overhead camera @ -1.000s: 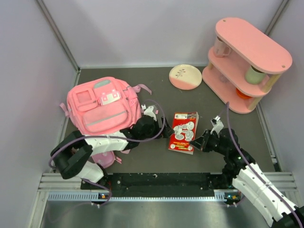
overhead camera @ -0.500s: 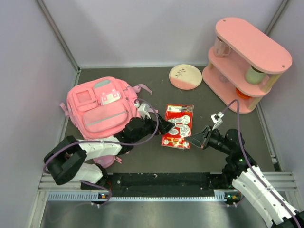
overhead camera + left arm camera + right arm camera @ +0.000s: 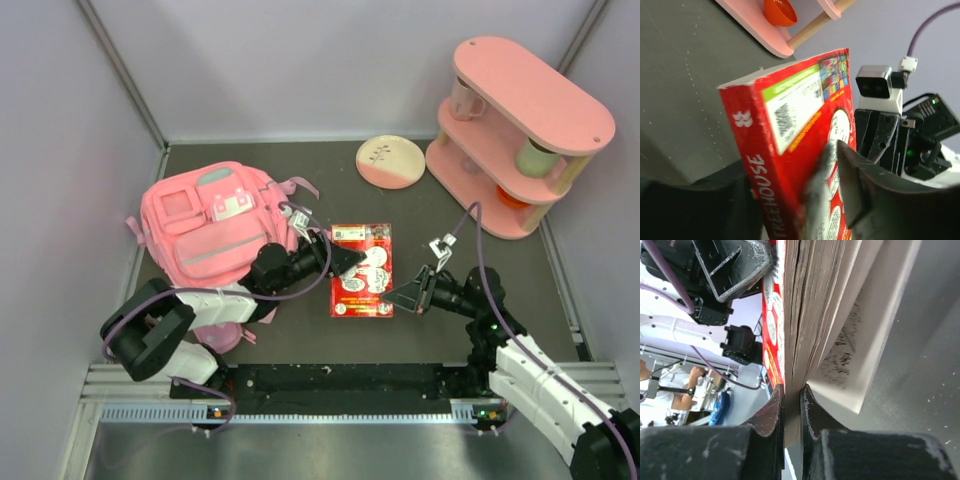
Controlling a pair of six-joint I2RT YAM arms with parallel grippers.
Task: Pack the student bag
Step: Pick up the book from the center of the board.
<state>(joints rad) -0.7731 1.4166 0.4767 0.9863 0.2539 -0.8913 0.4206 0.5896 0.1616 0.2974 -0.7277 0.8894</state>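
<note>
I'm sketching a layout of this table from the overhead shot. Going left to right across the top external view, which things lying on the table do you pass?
student bag → plate → pink shelf

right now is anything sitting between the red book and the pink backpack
Only the robot itself: the left gripper sits at the red book's left edge, and its wrist lies across the gap to the student bag. No loose object shows on the mat there. The right gripper pinches the book's opposite edge.
</note>
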